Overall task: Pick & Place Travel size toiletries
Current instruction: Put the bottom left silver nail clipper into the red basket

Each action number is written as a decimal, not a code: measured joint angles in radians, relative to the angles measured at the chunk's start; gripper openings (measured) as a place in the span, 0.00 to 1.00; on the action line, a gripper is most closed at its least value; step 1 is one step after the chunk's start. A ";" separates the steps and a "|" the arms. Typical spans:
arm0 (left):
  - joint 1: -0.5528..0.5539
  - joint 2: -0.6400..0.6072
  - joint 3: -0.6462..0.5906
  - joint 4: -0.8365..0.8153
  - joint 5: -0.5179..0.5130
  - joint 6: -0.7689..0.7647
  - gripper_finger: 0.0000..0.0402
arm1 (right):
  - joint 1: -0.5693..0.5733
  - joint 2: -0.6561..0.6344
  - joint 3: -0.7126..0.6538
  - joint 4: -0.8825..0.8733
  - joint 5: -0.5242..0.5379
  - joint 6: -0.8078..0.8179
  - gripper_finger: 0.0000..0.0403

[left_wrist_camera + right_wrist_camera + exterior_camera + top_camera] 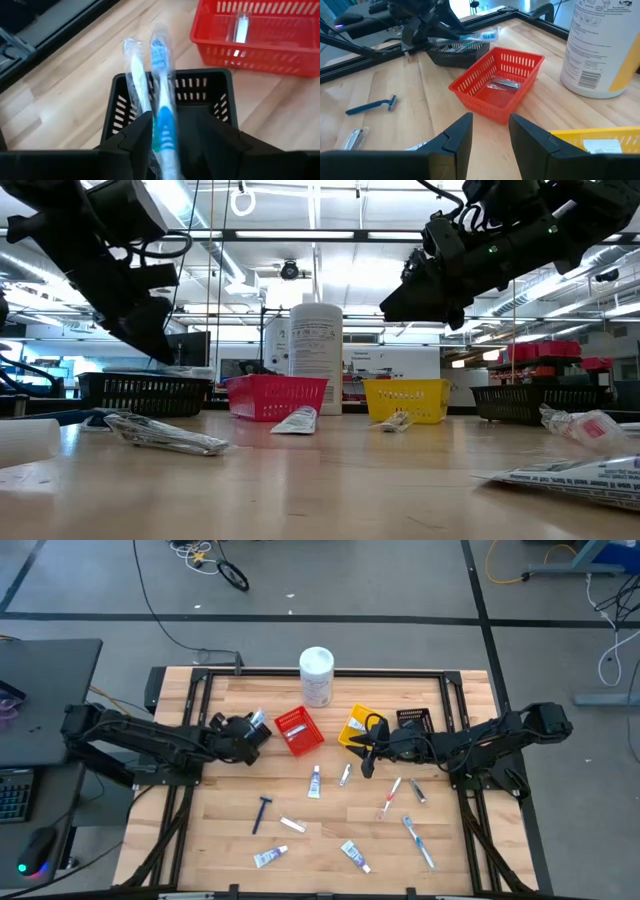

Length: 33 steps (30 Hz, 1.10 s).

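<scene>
Two toothbrushes (pixel 161 100) above black bin (pixel 170 100), red bin (pixel 260 50) beside

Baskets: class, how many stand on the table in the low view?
4: the left black basket, then the red basket, the yellow basket and the right black basket, in a row. None appears hidden.

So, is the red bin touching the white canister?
Apart. The high view shows bare wood between the red bin and the white canister; the right wrist view shows that gap too.
</scene>
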 joint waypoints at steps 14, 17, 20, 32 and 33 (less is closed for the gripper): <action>0.013 0.000 0.000 0.001 0.049 -0.166 0.30 | -0.001 0.000 0.000 0.055 0.001 -0.100 0.34; 0.013 0.000 0.000 0.105 0.076 -0.134 0.29 | -0.001 0.000 0.000 0.062 0.001 -0.117 0.34; 0.011 0.000 0.000 0.280 0.147 -0.042 0.28 | -0.001 0.000 0.000 0.062 0.001 -0.147 0.34; -0.104 0.003 0.001 0.671 0.332 0.186 0.31 | -0.013 0.000 0.000 0.063 0.000 -0.234 0.34; -0.116 0.014 0.001 0.676 0.332 0.177 0.32 | -0.018 0.000 0.000 0.062 0.000 -0.228 0.34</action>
